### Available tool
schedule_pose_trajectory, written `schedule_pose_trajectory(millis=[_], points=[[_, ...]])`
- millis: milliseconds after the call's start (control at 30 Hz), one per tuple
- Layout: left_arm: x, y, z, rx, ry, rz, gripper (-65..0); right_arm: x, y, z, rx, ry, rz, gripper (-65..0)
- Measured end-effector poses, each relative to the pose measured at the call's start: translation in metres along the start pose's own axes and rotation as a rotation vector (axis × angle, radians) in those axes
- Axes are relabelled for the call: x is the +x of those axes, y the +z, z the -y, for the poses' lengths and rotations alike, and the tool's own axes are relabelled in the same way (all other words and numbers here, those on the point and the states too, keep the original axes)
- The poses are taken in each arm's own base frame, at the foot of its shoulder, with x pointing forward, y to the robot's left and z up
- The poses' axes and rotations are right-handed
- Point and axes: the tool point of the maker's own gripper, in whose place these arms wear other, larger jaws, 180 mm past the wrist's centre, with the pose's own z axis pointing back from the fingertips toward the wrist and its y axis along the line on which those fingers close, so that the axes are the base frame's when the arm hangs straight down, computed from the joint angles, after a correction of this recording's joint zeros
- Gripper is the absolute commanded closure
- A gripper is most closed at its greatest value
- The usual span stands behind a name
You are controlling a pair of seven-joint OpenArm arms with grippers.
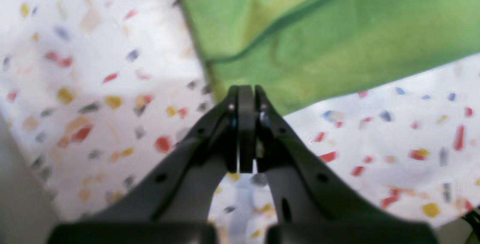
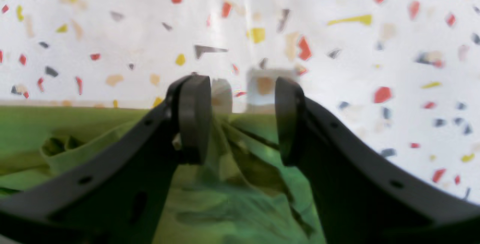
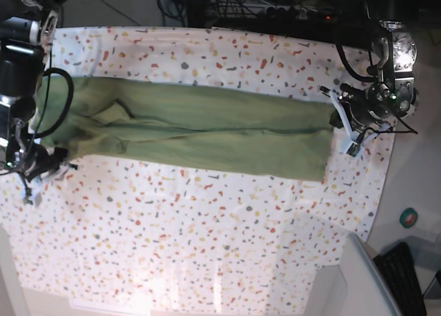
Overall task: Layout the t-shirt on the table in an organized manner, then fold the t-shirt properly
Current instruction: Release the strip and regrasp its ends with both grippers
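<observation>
Folding looks to be the step in hand, with the shirt (image 3: 227,151) lying as a long, creased band nearer the tabletop's (image 3: 227,226) top edge than its bottom one in the base view, and reaching close to the right edge; the left hand (image 1: 245,91) is closed at the shirt's end by that right edge, with no cloth plainly between its tips; the right hand (image 2: 242,86) is open over the long side of the shirt's other end, near the tabletop's left side, its fingers parted above the cloth and holding nothing. The next move probably calls for the right hand to pinch that side, smooth the bunched layers and square them before the ends are brought inward; the right arm hides part of the shirt there, at the left end in the base view; sleeves and neckline I cannot make out, nor how many layers lie beneath the ridge; the left wrist view is soft, so contact at the tips is uncertain.
</observation>
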Motion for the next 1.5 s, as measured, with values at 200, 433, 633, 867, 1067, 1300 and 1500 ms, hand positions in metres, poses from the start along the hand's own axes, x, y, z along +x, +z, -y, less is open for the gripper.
schedule_pose_trajectory(millis=[200, 433, 633, 867, 1067, 1300, 1500], points=[[-0.001, 0.004, -0.012, 0.028, 0.017, 0.004, 0.0, -0.01, -0.002, -0.005, 0.01, 0.002, -0.046, -36.8], [-0.01, 0.001, -0.011, 0.021, 0.028, -0.02, 0.0, -0.011, -0.003, -0.005, 0.011, 0.001, -0.049, -36.5], [-0.009, 0.001, -0.011, 0.02, 0.03, -0.017, 0.0, -0.012, -0.003, -0.006, 0.013, 0.0, -0.053, -7.4], [-0.009, 0.001, -0.012, 0.022, 0.028, -0.018, 0.0, -0.031, 0.0, -0.006, 0.015, -0.006, -0.159, 0.0], [-0.009, 0.001, -0.012, 0.022, 0.027, -0.019, 0.0, -0.015, 0.028, -0.02, 0.073, 0.011, -0.084, 0.0], [-0.01, 0.003, -0.016, 0.03, 0.021, -0.023, 0.0, -0.02, 0.045, -0.022, 0.061, 0.056, -0.057, 0.0], [-0.01, 0.003, -0.017, 0.031, 0.021, -0.022, 0.0, -0.004, 0.033, -0.019, 0.065, 0.022, -0.016, -29.3]])
